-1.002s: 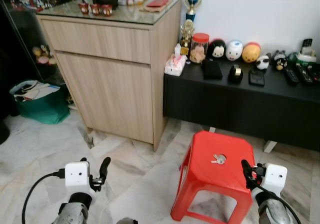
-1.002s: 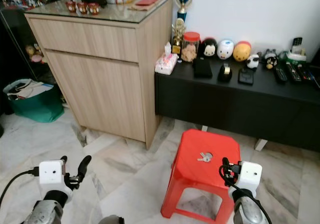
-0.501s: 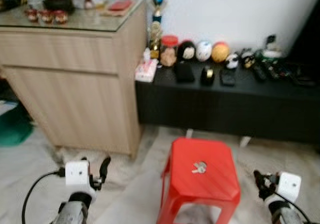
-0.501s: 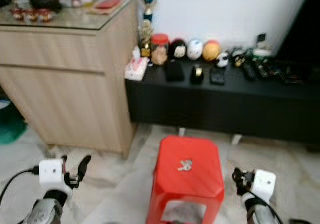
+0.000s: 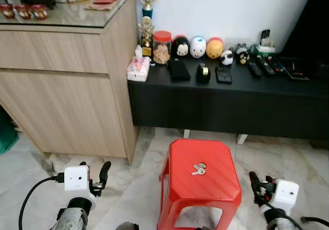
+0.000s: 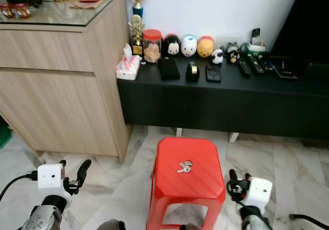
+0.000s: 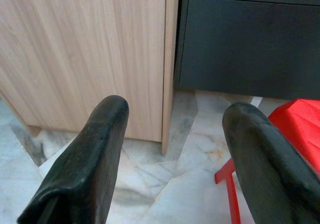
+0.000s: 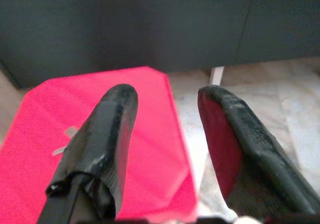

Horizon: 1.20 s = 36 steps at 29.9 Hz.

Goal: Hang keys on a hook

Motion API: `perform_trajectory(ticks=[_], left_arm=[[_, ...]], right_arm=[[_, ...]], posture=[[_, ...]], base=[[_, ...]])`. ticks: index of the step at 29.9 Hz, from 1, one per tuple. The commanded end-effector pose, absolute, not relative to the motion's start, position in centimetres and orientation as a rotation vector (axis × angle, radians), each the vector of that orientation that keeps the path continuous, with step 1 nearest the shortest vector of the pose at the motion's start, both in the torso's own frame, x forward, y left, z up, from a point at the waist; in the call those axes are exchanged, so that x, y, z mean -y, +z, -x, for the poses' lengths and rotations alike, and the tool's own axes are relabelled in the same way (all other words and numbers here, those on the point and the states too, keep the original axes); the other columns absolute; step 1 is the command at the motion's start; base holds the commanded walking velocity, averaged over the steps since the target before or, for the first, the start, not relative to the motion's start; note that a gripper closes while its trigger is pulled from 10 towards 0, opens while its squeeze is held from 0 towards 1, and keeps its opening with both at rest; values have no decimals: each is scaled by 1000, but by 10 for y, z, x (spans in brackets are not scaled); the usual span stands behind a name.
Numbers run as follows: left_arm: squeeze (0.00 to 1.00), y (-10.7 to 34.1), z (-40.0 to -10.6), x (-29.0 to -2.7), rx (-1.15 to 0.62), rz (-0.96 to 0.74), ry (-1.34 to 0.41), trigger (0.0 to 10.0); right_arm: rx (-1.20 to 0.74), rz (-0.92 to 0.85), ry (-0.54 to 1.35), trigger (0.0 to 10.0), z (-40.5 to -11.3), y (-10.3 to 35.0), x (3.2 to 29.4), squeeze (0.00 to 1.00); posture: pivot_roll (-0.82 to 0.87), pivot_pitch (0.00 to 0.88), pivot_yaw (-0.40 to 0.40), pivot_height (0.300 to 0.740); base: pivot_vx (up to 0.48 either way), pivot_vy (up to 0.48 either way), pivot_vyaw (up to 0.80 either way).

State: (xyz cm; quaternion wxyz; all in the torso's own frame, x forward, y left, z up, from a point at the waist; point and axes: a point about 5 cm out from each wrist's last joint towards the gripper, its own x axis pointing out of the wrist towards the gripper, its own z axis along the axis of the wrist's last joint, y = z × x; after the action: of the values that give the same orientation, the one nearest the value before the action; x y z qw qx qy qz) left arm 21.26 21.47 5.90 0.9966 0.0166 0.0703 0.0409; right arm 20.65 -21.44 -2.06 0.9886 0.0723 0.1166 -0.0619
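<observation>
On the left stands a light wooden cabinet [image 5: 67, 86] with a glass top, and low in front of it the left gripper [image 5: 103, 171] hangs over the marble floor [image 5: 139, 189], its two black fingers [image 7: 95, 159] spread wide with nothing between them. Beside the cabinet a long black low bench [image 5: 226, 104] runs along the white wall, carrying a tissue pack [image 5: 138, 68], a small trophy [image 5: 146, 32], a red-lidded jar [image 5: 161, 47], three round toy figures [image 5: 198, 46] and, farther along, some remote controls [image 5: 262, 65]. In front of the bench sits a red plastic stool [image 5: 199, 181], and the keys [image 5: 198, 168] lie flat near the middle of its seat, touched by neither gripper. Just beside the stool's right edge, low down, is the right gripper [image 5: 254, 181]; the wrist view shows its fingers [image 8: 107, 134] moderately parted and empty, pointing over the red seat towards the dark bench front, with a pale glint of the keys [image 8: 65, 139] partly hidden behind one finger.
</observation>
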Motion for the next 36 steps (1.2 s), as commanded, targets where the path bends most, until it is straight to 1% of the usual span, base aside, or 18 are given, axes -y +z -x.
perform_trajectory(ticks=[1,5,7,8,9,11,12,14,16,21,30,36], left_arm=[[0,59,-213,-216,-145,-46,79,10000],[0,58,-216,-214,-148,-44,73,10000],[0,58,-217,-212,-149,-45,62,10000],[0,58,-217,-212,-148,-45,59,10000],[0,58,-218,-212,-148,-46,57,10000],[0,58,-217,-213,-149,-47,58,10000],[0,57,-217,-213,-150,-47,59,10000],[0,56,-218,-213,-151,-47,60,10000],[0,56,-218,-213,-149,-46,60,10000],[0,53,-219,-213,-154,-43,64,10000],[0,47,-209,-211,-177,-30,78,10000],[0,33,-200,-216,-199,-45,94,10000]], right_arm=[[-202,-122,-126,10000,-210,-15,212,0],[-183,-128,-119,10000,-206,-13,190,0],[-181,-129,-123,10000,-224,-6,192,0],[-181,-128,-127,10000,-232,-2,196,0],[-182,-126,-134,10000,-244,4,208,0],[-186,-125,-142,10000,-249,9,218,0],[-201,-128,-148,10000,-262,15,231,0],[-209,-129,-154,10000,-274,22,239,0],[-211,-128,-155,10000,-279,26,242,0],[-215,-122,-154,10000,-279,27,240,0],[-238,-118,-133,10000,-272,19,238,0],[-207,-101,-117,10000,-266,19,231,0]], posture=[[5,0,-59,649],[4,0,-52,649],[8,0,-50,649],[8,0,-50,649],[7,0,-50,649],[7,0,-49,649],[6,0,-50,649],[3,0,-50,649],[4,0,-51,649],[4,0,-56,649],[15,0,-67,649],[5,0,-66,649]], base=[[259,0,0],[263,0,0],[268,0,0],[270,0,0],[270,0,0],[270,0,0],[270,0,0],[270,0,0],[272,0,0],[0,0,0],[0,0,0],[0,0,0]])
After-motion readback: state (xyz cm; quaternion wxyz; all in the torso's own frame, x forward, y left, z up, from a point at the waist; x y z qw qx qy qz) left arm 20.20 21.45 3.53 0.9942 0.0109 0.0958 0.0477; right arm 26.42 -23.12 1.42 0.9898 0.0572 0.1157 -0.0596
